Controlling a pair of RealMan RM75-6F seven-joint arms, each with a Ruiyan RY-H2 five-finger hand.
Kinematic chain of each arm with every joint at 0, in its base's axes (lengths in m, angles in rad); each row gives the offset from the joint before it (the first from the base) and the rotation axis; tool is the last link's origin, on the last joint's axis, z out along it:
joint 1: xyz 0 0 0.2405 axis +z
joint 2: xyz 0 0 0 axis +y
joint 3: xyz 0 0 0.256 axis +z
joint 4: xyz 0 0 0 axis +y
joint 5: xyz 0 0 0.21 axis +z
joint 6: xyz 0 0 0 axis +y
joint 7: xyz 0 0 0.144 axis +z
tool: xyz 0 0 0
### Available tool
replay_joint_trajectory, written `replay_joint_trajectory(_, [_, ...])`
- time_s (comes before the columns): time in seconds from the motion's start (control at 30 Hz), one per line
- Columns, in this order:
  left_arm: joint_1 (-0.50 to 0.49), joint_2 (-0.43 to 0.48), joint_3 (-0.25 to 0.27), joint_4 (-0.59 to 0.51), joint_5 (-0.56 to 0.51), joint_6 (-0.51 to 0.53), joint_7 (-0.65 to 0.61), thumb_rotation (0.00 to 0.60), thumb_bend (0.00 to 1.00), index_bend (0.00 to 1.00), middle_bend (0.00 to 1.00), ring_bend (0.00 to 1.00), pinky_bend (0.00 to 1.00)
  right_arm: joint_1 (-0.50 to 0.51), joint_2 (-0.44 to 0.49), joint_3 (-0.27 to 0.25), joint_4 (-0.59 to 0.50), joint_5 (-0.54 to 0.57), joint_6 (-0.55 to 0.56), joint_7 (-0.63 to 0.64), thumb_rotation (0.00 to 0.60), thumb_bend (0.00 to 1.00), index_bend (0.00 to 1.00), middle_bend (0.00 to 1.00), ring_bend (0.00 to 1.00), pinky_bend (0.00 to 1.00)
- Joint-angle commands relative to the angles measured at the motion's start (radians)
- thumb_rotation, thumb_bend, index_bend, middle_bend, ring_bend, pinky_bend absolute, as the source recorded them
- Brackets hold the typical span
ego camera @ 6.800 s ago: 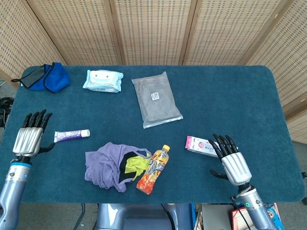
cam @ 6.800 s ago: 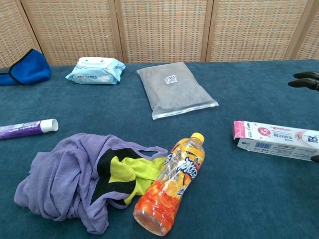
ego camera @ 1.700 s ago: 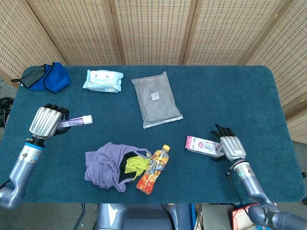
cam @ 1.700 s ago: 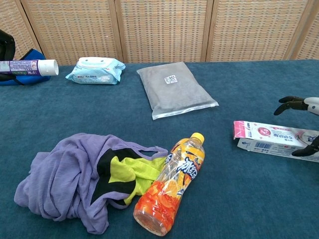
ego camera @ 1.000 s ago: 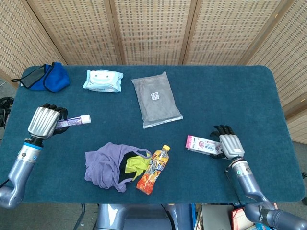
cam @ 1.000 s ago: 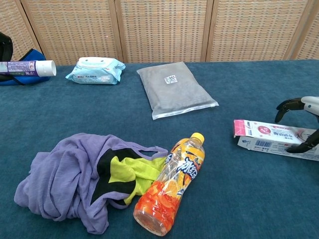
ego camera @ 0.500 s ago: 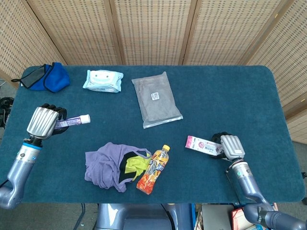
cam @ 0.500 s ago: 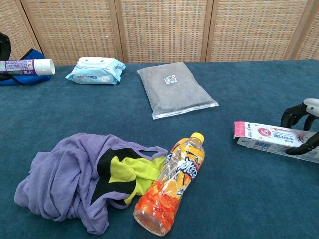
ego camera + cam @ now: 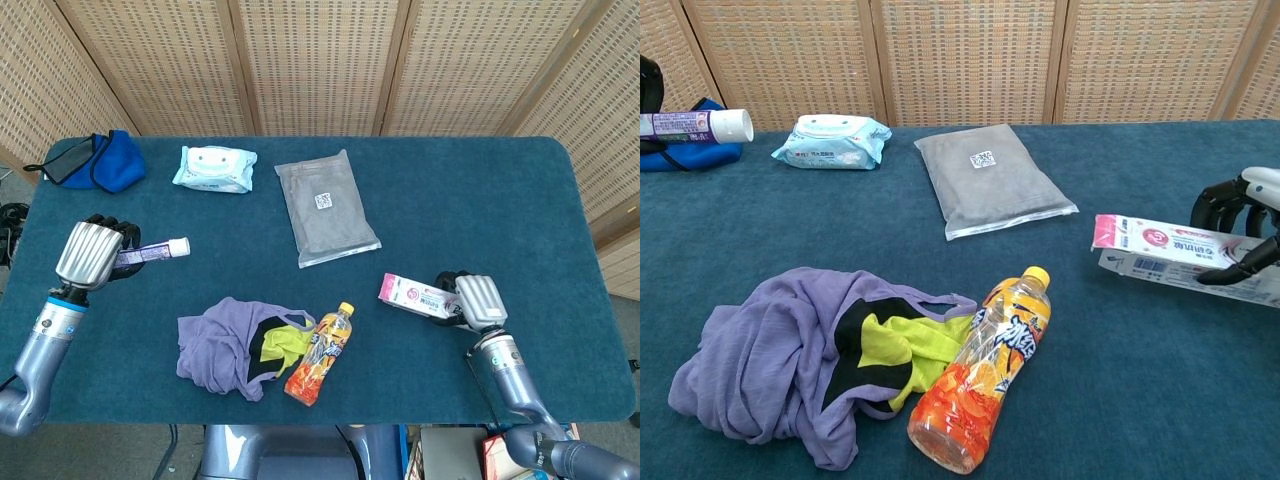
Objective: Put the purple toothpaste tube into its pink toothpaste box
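pick-up step: left hand (image 9: 92, 254) grips the purple toothpaste tube (image 9: 152, 250), right hand (image 9: 478, 300) grips the pink toothpaste box (image 9: 415, 296); next, bring cap toward the box mouth.

A screen of woven cane panels (image 9: 320, 60) in pale wooden frames is standing along the far edge of the table (image 9: 480, 190), well beyond both the left hand (image 9: 88, 255) and the right hand (image 9: 478, 300). The table, wearing a dark teal, carpet-like cover with rounded corners, is spreading wide under and between the two hands. Pale floor (image 9: 625, 265) is showing past the table's edge, outward of the right hand. Soft, even light is falling over everything, casting only faint shadows.
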Motion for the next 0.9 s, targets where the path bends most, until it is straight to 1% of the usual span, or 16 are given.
replay_joint_trajectory(0.03, [-0.001,0.008,0.000,-0.019,0.009,0.005,0.007,0.600,0.27,0.89,0.65,0.55,0.50,0.005,0.023,0.020,-0.065,-0.016,0.031,0.002,0.600,0.07,0.59,0.54,0.44,0.52])
replay_joint_trajectory(0.1, [-0.003,0.013,0.000,-0.033,0.013,0.005,0.012,0.600,0.27,0.89,0.65,0.55,0.50,0.008,0.037,0.029,-0.108,-0.025,0.041,0.015,0.600,0.07,0.59,0.54,0.44,0.52])
replay_joint_trajectory(0.2, [-0.010,0.033,0.002,-0.071,0.022,-0.006,0.012,0.600,0.27,0.89,0.65,0.55,0.50,0.014,0.070,0.041,-0.202,-0.055,0.066,0.029,0.600,0.07,0.59,0.54,0.44,0.52])
replay_joint_trajectory(0.23, [-0.021,0.056,0.009,-0.103,0.032,-0.032,-0.002,0.600,0.27,0.89,0.65,0.55,0.50,0.020,0.082,0.047,-0.249,-0.074,0.080,0.026,0.600,0.07,0.59,0.54,0.44,0.52])
replay_joint_trajectory(0.27, [-0.027,0.076,0.012,-0.125,0.034,-0.051,-0.007,0.600,0.27,0.89,0.65,0.55,0.50,0.021,0.091,0.049,-0.274,-0.073,0.079,0.016,0.600,0.07,0.59,0.54,0.44,0.52])
replay_joint_trajectory(0.37, [-0.043,0.120,0.015,-0.175,0.037,-0.089,0.003,0.600,0.27,0.89,0.65,0.55,0.50,0.028,0.103,0.052,-0.322,-0.066,0.073,-0.019,0.600,0.07,0.59,0.54,0.44,0.52])
replay_joint_trajectory(0.5, [-0.063,0.165,0.012,-0.235,0.030,-0.131,0.031,0.600,0.27,0.89,0.65,0.55,0.50,0.036,0.103,0.054,-0.358,-0.058,0.069,-0.048,0.600,0.07,0.59,0.54,0.44,0.52])
replay_joint_trajectory(0.6, [-0.082,0.200,0.003,-0.287,0.016,-0.165,0.081,0.600,0.27,0.89,0.65,0.55,0.50,0.043,0.097,0.051,-0.378,-0.057,0.065,-0.060,0.600,0.07,0.59,0.54,0.44,0.52])
replay_joint_trajectory(0.77, [-0.113,0.257,-0.005,-0.382,-0.027,-0.239,0.164,0.600,0.27,0.89,0.65,0.55,0.50,0.059,0.077,0.045,-0.382,-0.061,0.053,-0.070,0.600,0.07,0.59,0.54,0.44,0.52])
replay_joint_trajectory(0.9, [-0.125,0.277,-0.011,-0.423,-0.056,-0.266,0.201,0.600,0.27,0.89,0.65,0.55,0.50,0.069,0.064,0.046,-0.380,-0.063,0.047,-0.072,0.600,0.07,0.59,0.54,0.44,0.52])
